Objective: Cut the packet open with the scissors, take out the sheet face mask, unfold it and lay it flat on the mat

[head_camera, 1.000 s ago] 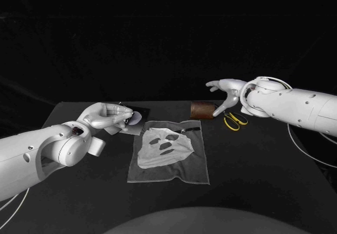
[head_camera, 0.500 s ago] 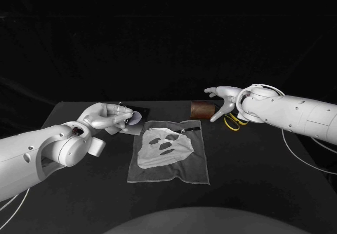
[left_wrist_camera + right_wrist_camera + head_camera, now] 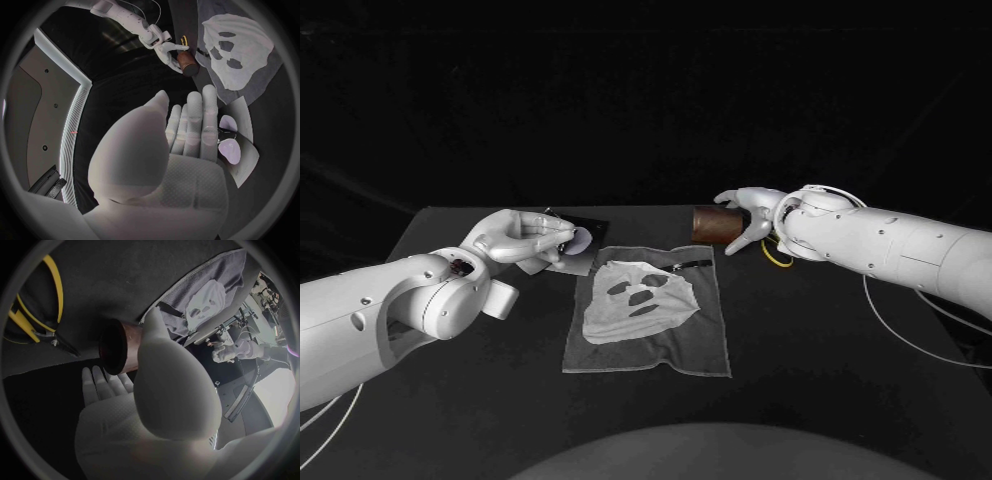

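Note:
The white sheet mask (image 3: 635, 292) lies unfolded on the grey mat (image 3: 651, 352) in the middle of the table; both also show in the left wrist view, mask (image 3: 240, 42) on mat (image 3: 262, 82). My left hand (image 3: 524, 238) hovers just left of the mat's far corner and holds nothing; a pale flat sheet lies on the table beneath it. My right hand (image 3: 754, 213) is open, fingers spread, right beside the brown cylinder (image 3: 717, 226). The yellow scissors (image 3: 773, 256) lie on the table, partly hidden behind my right arm.
In the right wrist view the brown cylinder (image 3: 117, 347) lies on its side just beyond my palm, with the scissors (image 3: 34, 315) beside it. A small dark tag (image 3: 687, 265) sits at the mat's far right corner. A dark flat piece (image 3: 578, 221) lies behind my left hand.
My right hand has moved left and a little down, up to the brown cylinder, and its arm now covers more of the scissors. The left hand and the mask have stayed put.

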Motion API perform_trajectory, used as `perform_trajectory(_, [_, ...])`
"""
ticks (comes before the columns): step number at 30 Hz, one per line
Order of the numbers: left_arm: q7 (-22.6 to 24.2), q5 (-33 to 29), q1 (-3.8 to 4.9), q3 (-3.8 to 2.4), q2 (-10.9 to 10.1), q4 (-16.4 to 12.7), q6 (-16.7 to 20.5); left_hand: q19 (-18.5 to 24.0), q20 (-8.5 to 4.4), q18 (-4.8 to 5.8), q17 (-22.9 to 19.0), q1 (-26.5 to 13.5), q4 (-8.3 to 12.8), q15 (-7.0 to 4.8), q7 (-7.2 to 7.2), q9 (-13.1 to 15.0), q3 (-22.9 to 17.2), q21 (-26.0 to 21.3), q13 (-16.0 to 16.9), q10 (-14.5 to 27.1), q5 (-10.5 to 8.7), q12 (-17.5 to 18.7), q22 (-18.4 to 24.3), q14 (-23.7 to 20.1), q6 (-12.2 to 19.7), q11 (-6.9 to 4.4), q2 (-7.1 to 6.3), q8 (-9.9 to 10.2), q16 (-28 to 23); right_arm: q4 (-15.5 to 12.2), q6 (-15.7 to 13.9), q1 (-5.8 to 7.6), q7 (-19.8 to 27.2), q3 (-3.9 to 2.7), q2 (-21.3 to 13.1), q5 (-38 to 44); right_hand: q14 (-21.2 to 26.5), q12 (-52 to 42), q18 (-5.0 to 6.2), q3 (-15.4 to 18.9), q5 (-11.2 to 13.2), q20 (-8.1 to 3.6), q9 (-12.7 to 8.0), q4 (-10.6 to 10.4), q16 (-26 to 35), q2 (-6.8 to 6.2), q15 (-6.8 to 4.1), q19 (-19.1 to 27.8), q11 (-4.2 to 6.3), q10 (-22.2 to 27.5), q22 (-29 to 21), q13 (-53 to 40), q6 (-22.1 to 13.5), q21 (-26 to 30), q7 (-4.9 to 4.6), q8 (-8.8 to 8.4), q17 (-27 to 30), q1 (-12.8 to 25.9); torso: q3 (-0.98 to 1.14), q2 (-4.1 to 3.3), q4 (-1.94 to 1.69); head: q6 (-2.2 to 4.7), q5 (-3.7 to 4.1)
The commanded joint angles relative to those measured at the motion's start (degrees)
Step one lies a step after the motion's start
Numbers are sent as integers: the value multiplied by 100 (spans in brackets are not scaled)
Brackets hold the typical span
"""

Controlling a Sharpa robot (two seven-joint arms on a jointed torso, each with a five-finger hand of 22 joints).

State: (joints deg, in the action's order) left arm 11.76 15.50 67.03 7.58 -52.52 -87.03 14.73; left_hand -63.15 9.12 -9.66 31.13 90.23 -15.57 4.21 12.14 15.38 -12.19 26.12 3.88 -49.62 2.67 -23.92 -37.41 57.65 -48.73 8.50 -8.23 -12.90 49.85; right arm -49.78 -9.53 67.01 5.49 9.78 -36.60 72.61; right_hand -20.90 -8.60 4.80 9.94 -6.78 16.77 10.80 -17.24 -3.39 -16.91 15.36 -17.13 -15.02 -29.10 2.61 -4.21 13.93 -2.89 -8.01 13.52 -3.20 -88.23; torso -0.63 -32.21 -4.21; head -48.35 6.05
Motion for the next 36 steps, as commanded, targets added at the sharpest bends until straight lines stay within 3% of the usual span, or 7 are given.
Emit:
perform_trajectory(1, [59, 32, 0, -3, 13, -6, -115, 34, -10, -64, -8, 48, 6, 8, 39, -9, -41, -12, -6, -6, 10, -6, -3, -41, -5, 29, 6, -17, -5, 130, -199, -19, 49, 0, 77, 77, -107, -66, 29, -106, -11, -7, 29, 4, -36, 17, -6, -79, 3, -85, 13, -9, 72, -28, -892, 62, -17, -79, 2, 3, 1, 0, 2])
perform_trajectory(4, [51, 33, -1, -3, 15, -4, -114, 34, -10, -64, -8, 48, 6, 8, 39, -9, -41, -12, -6, -6, 10, -6, -3, -41, -5, 29, 6, -17, -5, 243, -282, -46, 70, 0, 155, 76, -336, -188, 60, -287, -14, -10, 109, 2, -103, 71, -41, -169, -10, -247, 28, -22, 159, -58, -898, 224, -58, -125, 6, 2, 7, -4, 2])
perform_trajectory(15, [14, 34, -3, -2, 26, 9, -89, 35, -9, -65, -10, 54, 8, 8, 40, -11, -47, -11, -6, -5, 10, -6, -3, -43, -4, 29, 9, -20, -4, 551, -415, -144, 85, -1, 375, -11, -1457, -680, 197, -1445, 100, -9, 477, 67, -442, 647, -177, -592, 41, -913, 80, 23, 906, -200, -869, 1209, -231, -321, -2, 10, 3, -19, 11])
perform_trajectory(24, [-6, 35, -3, -2, 23, 12, -72, 36, -9, -66, -13, 61, 9, 8, 41, -13, -57, -8, -5, -4, 10, -7, -5, -43, -2, 30, 19, -24, -3, 678, -222, -189, 48, -1, 460, -57, -1686, -765, 245, -1675, 69, -8, 466, 131, -505, 764, -259, -630, 143, -1171, 70, 40, 1338, -210, -711, 1419, -249, -273, -1, 10, 4, -32, 19])
perform_trajectory(29, [-11, 35, -3, -2, 24, 18, -75, 36, -9, -66, -13, 61, 9, 8, 41, -13, -57, -8, -5, -4, 10, -7, -5, -43, -2, 30, 19, -24, -3, 683, -311, -178, -16, -2, 476, -61, -1987, -762, 165, -1824, -167, -10, 390, 275, -568, 799, -470, -886, 329, -1499, 98, 49, 1809, -293, -621, 1454, -275, -199, -4, 19, 22, -33, 25])
perform_trajectory(33, [-10, 35, -3, -1, 22, 20, -73, 36, -9, -66, -13, 61, 9, 8, 41, -13, -57, -8, -5, -4, 10, -7, -5, -43, -2, 30, 19, -24, -3, 547, -494, -46, -105, -13, 414, -65, -2593, -677, 419, -2198, -400, -10, 240, 498, -729, 785, -458, -1564, 364, -2001, 165, 63, 2324, -476, -596, 1335, -331, -78, -3, 19, 18, -18, 49])
perform_trajectory(36, [-11, 35, -3, -1, 18, 23, -69, 36, -9, -66, -13, 61, 9, 8, 41, -13, -57, -8, -5, -4, 10, -7, -5, -43, -2, 30, 19, -24, -3, 404, -505, 135, -176, -23, 332, -64, -2652, -610, 441, -2332, -456, -8, 185, 560, -715, 732, -443, -1606, 334, -2111, 155, 58, 2433, -473, -589, 1262, -318, 9, -7, 26, 23, -17, 64])
